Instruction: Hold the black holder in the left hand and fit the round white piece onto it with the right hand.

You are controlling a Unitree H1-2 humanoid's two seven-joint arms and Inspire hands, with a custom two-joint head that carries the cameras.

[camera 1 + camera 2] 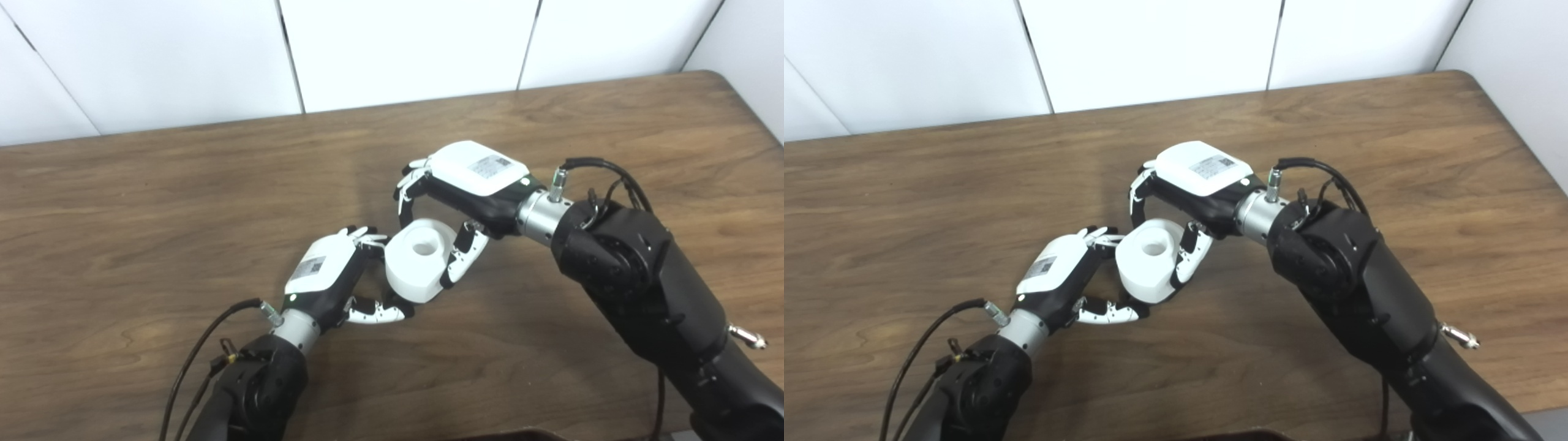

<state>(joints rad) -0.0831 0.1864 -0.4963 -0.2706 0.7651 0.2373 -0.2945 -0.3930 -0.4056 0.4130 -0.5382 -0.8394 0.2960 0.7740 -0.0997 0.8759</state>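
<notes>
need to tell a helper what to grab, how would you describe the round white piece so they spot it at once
On the brown wooden table, look near the middle, where the two hands meet. Between the left hand and the right hand is the round white piece, a thick short cylinder with a round hole in its top face, plain white unlike the black-and-white fingers around it.

The brown wood-grain table [184, 202] fills most of both views, its far edge running along a white panelled wall [404, 49] and its far right corner rounded. The only thing seen on or just above its surface is a round white plastic piece with a centre hole [419, 260], sitting between the fingers [373, 240] of the left hand and the fingers [462, 257] of the right hand. Whether it actually rests on the table cannot be told. A faint shadow lies on the wood beside it.
</notes>
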